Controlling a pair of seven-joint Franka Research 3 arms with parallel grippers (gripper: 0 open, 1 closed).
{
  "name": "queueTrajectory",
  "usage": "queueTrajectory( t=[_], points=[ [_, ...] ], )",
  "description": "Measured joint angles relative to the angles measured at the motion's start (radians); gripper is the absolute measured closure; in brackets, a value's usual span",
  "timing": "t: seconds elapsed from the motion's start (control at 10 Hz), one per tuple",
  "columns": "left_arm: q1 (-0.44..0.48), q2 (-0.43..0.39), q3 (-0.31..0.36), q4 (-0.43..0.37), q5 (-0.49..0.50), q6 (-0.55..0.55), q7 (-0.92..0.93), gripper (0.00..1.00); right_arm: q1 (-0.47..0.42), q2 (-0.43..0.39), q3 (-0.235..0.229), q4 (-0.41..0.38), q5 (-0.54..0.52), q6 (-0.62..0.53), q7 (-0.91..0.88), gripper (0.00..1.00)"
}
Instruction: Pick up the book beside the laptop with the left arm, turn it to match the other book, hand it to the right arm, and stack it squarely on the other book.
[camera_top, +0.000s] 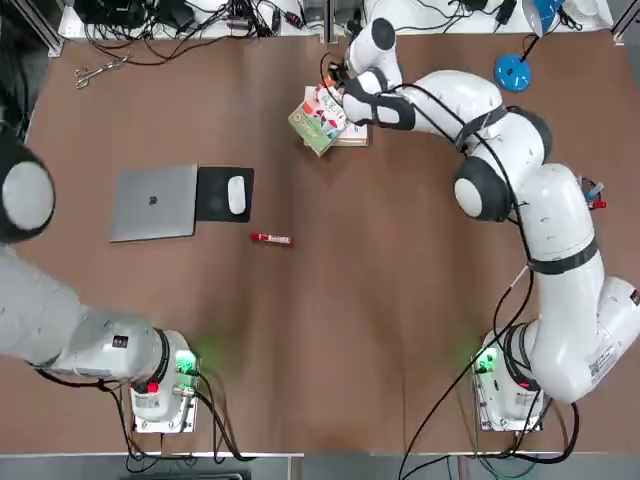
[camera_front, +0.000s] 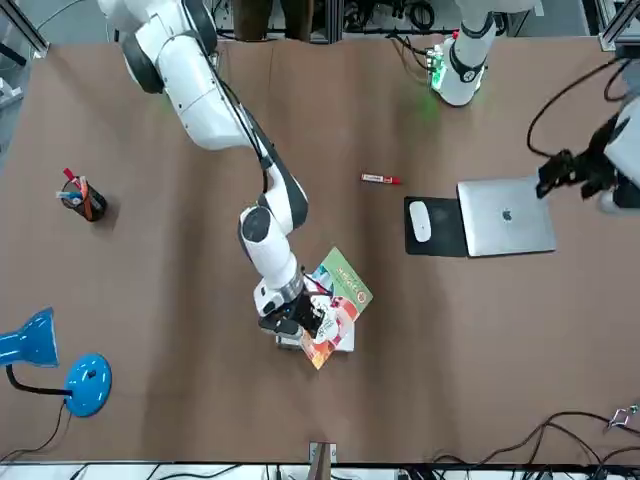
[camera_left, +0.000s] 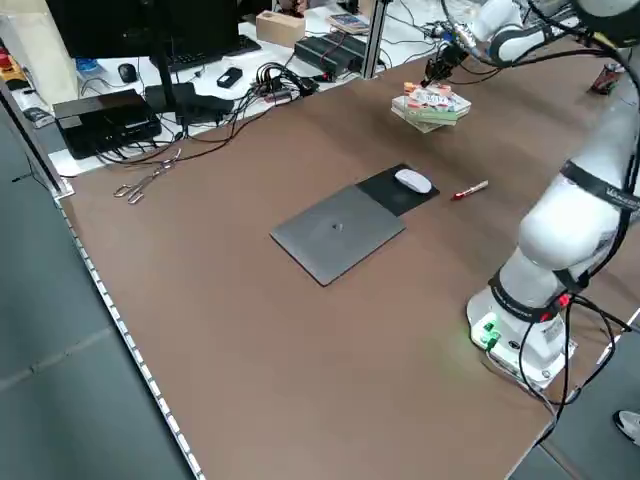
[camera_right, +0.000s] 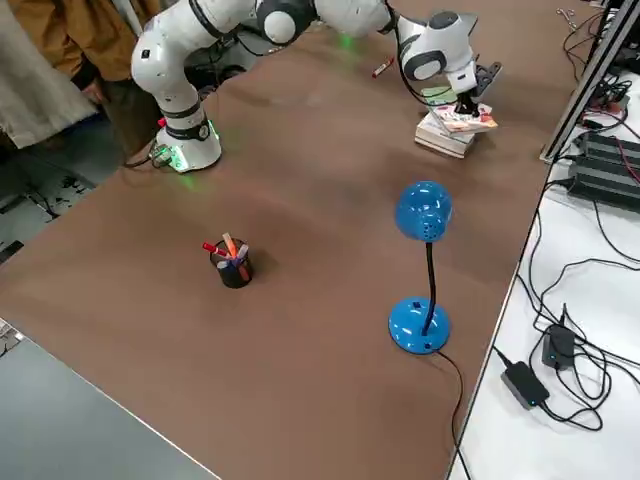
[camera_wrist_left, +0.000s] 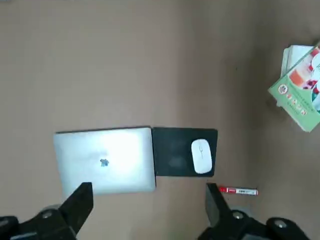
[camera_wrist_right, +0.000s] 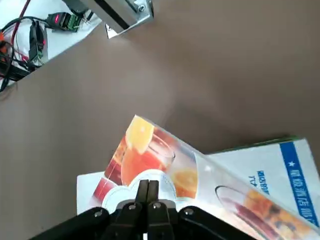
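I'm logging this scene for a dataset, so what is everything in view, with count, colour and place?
floral book: 1, cream and green, askew on white book, far side
laptop: 1, silver, robot's left
mouse pad: 1, black, beside laptop
mouse: 1, white, on pad
marker: 1, red, centre
desk lamp: 1, blue, right far corner
pen cup: 1, black, right edge
scissors: 1, metal, left far corner
right gripper: shut above floral book
left gripper: open, raised above laptop
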Motion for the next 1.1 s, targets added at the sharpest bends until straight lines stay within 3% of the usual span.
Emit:
queueTrajectory(
  t=[0.4,1.1],
  points=[
    [0.006,-0.016,-0.014,-0.054,0.004,0.004,0.001,0.00,-0.005,0.016,-0.009,0.003,0.002,0.001,0.011,0.97],
    [0.008,0.017,-0.016,-0.051,0.034,0.022,0.023,0.00,-0.011,0.013,-0.009,-0.011,0.022,0.008,0.111,0.97]
  ],
)
